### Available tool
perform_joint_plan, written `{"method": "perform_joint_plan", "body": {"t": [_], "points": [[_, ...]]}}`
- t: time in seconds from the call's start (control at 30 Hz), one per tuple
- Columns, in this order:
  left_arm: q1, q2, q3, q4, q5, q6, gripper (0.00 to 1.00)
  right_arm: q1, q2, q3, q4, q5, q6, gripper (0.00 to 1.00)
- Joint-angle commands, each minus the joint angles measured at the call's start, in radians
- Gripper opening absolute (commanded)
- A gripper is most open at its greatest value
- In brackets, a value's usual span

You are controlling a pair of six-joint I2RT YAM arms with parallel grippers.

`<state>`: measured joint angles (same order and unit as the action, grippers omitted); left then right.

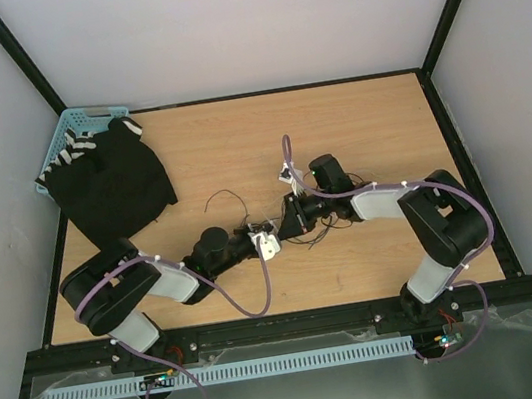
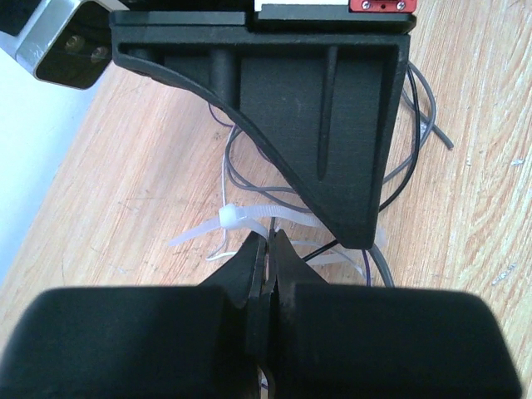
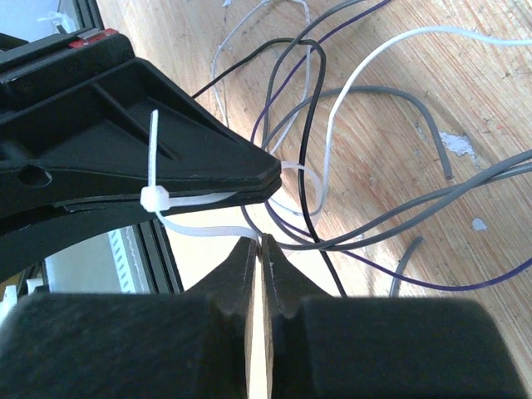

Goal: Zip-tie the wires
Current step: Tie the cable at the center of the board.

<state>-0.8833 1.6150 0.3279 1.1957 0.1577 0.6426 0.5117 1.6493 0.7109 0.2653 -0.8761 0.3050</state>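
Observation:
The wires lie loose on the wooden table between the two arms. Up close they are thin grey, black, purple and white strands that curl across each other. A white zip tie loops round some of them. My left gripper is shut on the zip tie's strap just below its head. My right gripper faces it tip to tip and pinches the tie's loop, with only a sliver of light between the jaws. Both grippers meet at mid-table, left and right.
A black cloth lies at the back left, partly over a light blue basket. A white slotted strip runs along the near edge below the arm bases. Purple robot cables hang off both arms.

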Motion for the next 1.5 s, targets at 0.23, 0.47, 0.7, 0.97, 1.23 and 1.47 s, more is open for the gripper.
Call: {"method": "perform_joint_plan", "body": {"t": [0.23,0.47,0.7,0.97,1.23,1.47], "points": [[0.020,0.024,0.012,0.028,0.022,-0.070,0.00,-0.005,-0.061,-0.046,-0.014,-0.059,-0.055,0.31],[0.038,0.051,0.021,0.028,0.036,-0.097,0.00,-0.004,-0.072,-0.042,-0.052,-0.058,-0.100,0.43],[0.048,0.063,0.020,0.028,0.058,-0.113,0.00,-0.004,-0.123,-0.007,-0.117,0.030,-0.134,0.52],[0.049,0.066,0.020,0.027,0.074,-0.117,0.00,-0.003,-0.146,0.047,-0.059,0.072,-0.033,0.52],[0.049,0.054,0.017,0.027,0.075,-0.116,0.00,0.016,-0.113,0.078,0.003,0.084,0.024,0.49],[0.049,0.048,0.016,0.028,0.080,-0.121,0.00,0.044,-0.078,0.097,0.021,0.093,0.037,0.47]]}}
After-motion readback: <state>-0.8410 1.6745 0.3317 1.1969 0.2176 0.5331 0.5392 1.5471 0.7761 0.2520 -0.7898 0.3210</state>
